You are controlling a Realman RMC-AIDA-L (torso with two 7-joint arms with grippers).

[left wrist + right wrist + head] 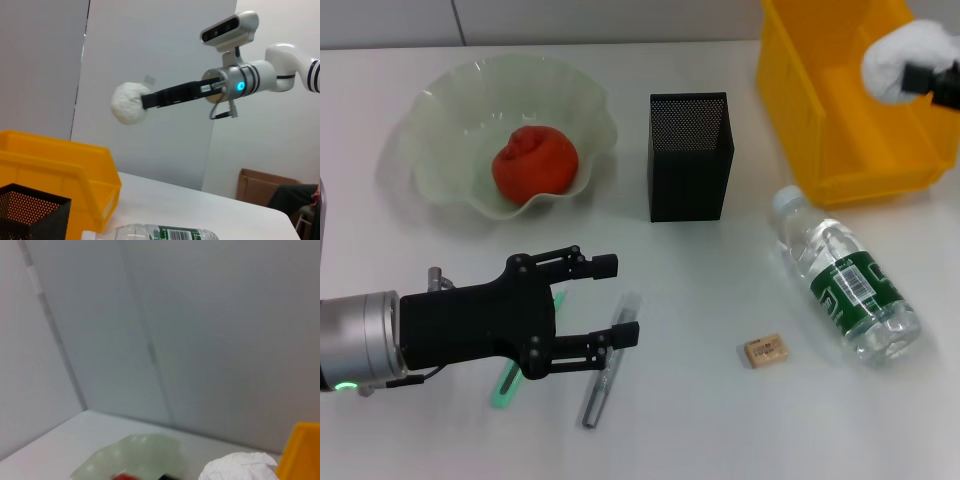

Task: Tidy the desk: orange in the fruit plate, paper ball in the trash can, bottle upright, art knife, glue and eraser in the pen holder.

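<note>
The orange lies in the pale-green fruit plate. My right gripper is shut on the paper ball and holds it over the yellow trash can. From the left wrist the ball hangs well above the bin. The bottle lies on its side on the desk. The eraser is to its left. My left gripper is open above the grey glue and the mint-green art knife, which it partly hides. The black pen holder stands upright.
The pen holder and lying bottle show low in the left wrist view. The right wrist view catches the paper ball, the plate and a corner of the trash can. A cardboard box sits beyond the desk.
</note>
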